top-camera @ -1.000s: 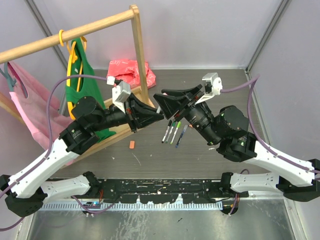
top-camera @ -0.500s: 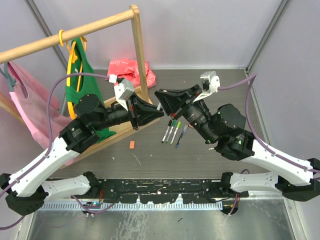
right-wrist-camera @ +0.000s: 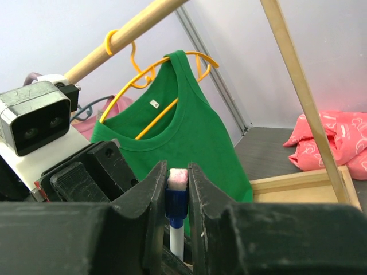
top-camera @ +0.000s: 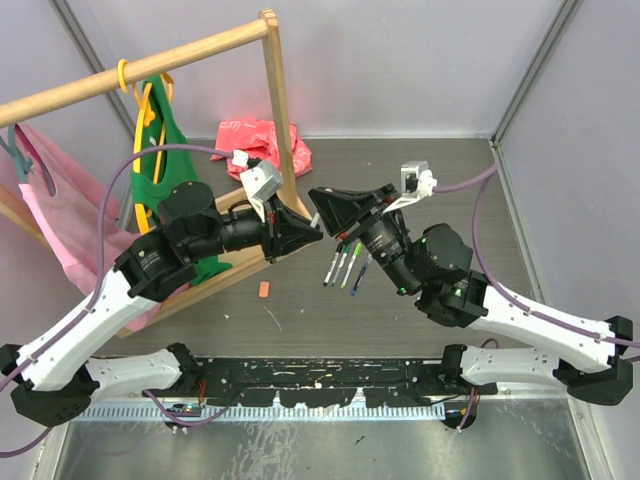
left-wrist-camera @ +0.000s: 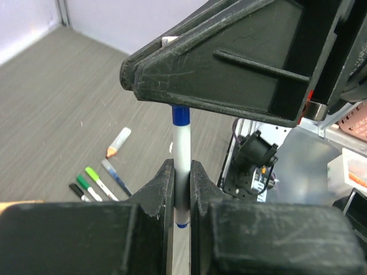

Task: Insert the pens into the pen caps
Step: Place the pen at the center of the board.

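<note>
My left gripper is shut on a white pen with blue bands, held upright above the table. The pen's upper end sits inside a blue pen cap topped with a pinkish-white pad. My right gripper is shut on that cap. In the top view the left gripper and right gripper meet tip to tip over the table's middle. Several more pens with black, green and blue ends lie side by side below; they also show in the left wrist view. A small orange block lies apart.
A wooden clothes rack stands at the left with a green tank top on a yellow hanger and a pink garment. A red-pink cloth lies at the back. A short white piece with an orange tip lies near the pens.
My right gripper's jaws have closed in on the blue cap. Both wrists shifted slightly while staying tip to tip; the left gripper kept its hold on the pen.
</note>
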You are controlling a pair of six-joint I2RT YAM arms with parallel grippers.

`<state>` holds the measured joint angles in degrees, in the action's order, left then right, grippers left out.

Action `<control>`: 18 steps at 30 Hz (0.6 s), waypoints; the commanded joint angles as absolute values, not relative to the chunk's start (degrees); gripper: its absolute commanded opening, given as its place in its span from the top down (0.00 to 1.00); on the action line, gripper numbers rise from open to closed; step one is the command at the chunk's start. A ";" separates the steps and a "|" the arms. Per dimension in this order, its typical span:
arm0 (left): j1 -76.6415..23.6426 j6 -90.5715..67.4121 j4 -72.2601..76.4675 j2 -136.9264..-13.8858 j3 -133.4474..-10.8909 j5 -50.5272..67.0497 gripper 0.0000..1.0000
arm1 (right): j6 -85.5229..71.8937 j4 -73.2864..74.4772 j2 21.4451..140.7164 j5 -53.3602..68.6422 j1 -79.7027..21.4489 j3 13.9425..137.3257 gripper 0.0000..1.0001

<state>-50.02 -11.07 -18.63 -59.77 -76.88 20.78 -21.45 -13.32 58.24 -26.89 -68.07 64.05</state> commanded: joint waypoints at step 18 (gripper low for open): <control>-49.34 -10.46 -4.01 -60.35 -82.15 19.10 1.00 | -11.87 -2.83 58.53 -33.06 -74.18 67.35 0.71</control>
<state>-50.15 -11.07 -21.54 -60.82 -76.95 21.17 -19.03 -12.08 57.84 -35.62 -71.70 64.05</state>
